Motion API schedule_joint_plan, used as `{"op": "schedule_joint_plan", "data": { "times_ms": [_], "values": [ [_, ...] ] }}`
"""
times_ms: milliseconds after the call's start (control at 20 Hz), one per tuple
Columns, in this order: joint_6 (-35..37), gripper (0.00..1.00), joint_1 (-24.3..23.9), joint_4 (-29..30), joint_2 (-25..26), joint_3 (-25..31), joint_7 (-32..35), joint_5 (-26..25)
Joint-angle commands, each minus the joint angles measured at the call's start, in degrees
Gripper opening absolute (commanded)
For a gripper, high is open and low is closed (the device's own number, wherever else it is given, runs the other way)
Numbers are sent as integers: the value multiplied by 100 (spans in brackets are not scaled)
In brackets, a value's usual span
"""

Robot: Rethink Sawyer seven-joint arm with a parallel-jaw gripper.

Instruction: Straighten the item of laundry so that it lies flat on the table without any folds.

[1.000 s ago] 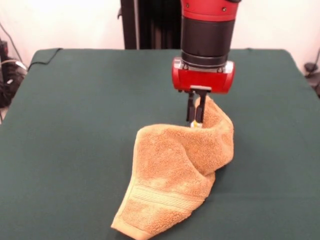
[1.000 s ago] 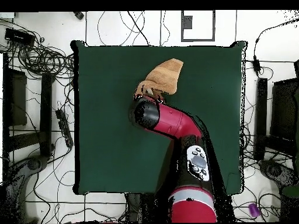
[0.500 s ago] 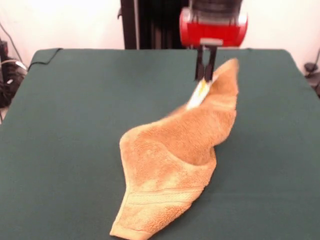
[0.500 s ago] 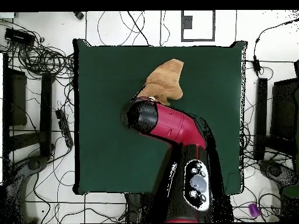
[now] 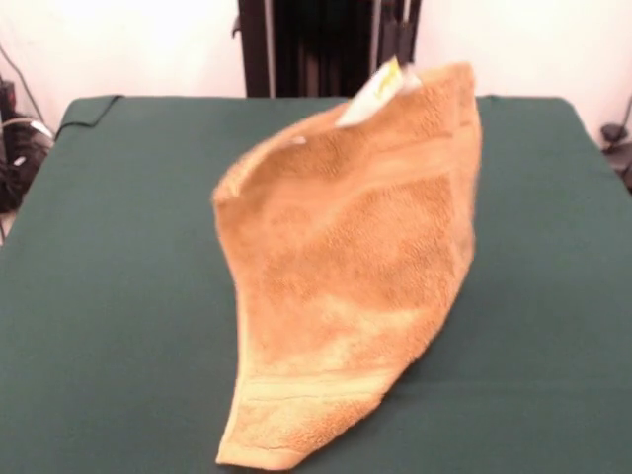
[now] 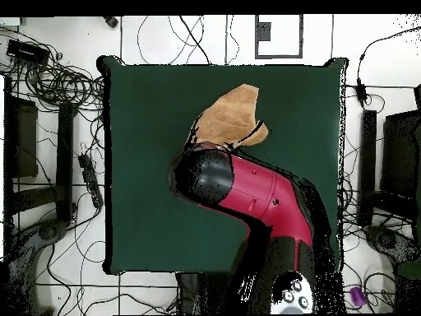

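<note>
The towel point(image 5: 346, 267) hangs up high by its top corner, its low end on the table point(image 5: 118, 247). Cables point(image 6: 57, 82) lie around. The gripper shows only in part, gripping the towel's top corner.

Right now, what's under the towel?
Under the lifted towel only the green table shows around it; its bottom corner rests there. The cloth hides whatever lies directly beneath and behind it, and the gripper above can be seen only in part.

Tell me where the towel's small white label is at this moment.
In the front view, the white label sits at the lifted top corner of the towel, right of centre near the picture's top, high above the green table.
</note>
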Motion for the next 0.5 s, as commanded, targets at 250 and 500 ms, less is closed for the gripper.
{"op": "schedule_joint_plan", "data": {
  "times_ms": [250, 500],
  "values": [
    [1371, 0, 155, 720, -664, -321, 1132, -229],
    [2085, 0, 63, 508, -993, -618, 869, -557]
  ]
}}
